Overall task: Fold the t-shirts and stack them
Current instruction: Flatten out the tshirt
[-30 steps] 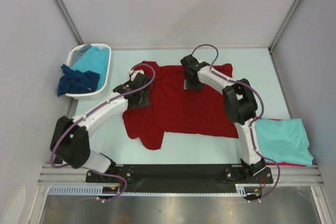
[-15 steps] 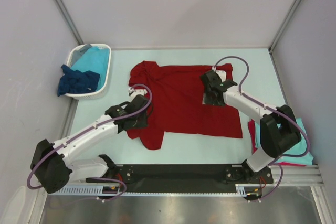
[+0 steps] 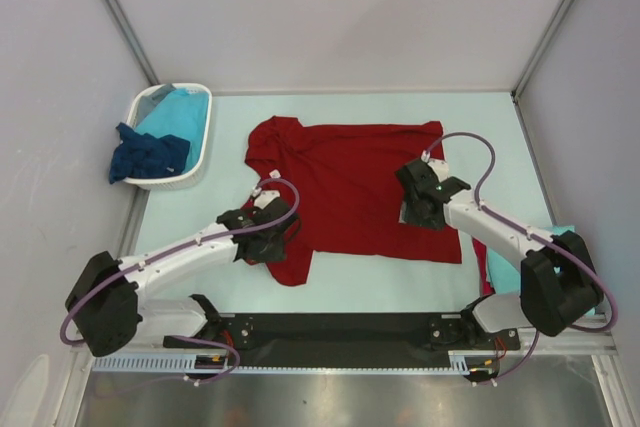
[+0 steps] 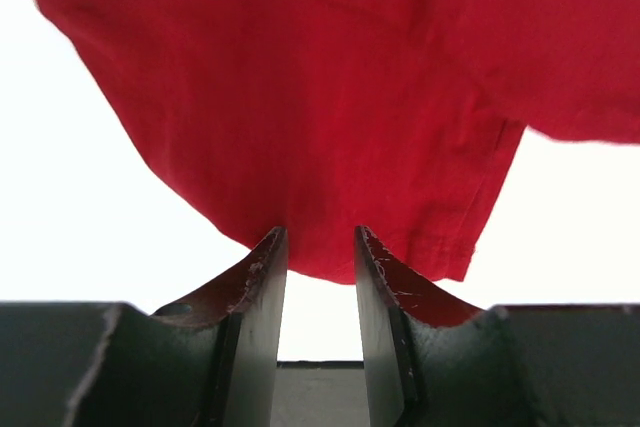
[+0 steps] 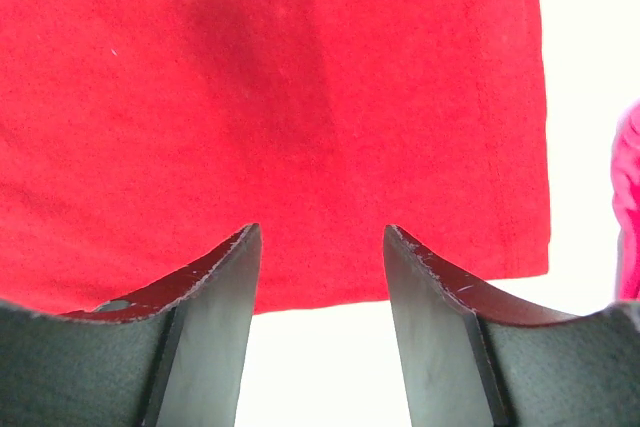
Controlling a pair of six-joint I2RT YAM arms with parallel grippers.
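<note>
Under the left hand (image 4: pixel 320 239) and right hand (image 5: pixel 322 232), both released, lies the red t-shirt (image 3: pixel 350 177).

The overhead view is lit brightly and evenly from above; only short, soft shadows are cast under the arms on the table (image 3: pixel 380 282). Sharp focus is kept there, though the walls (image 3: pixel 330 17) are splayed outward by perspective. In both wrist views the table is blown out to plain white. The dark red t-shirt (image 4: pixel 330 97) is rendered slightly soft, and a red tint is picked up on the fingers (image 5: pixel 215 282).
</note>
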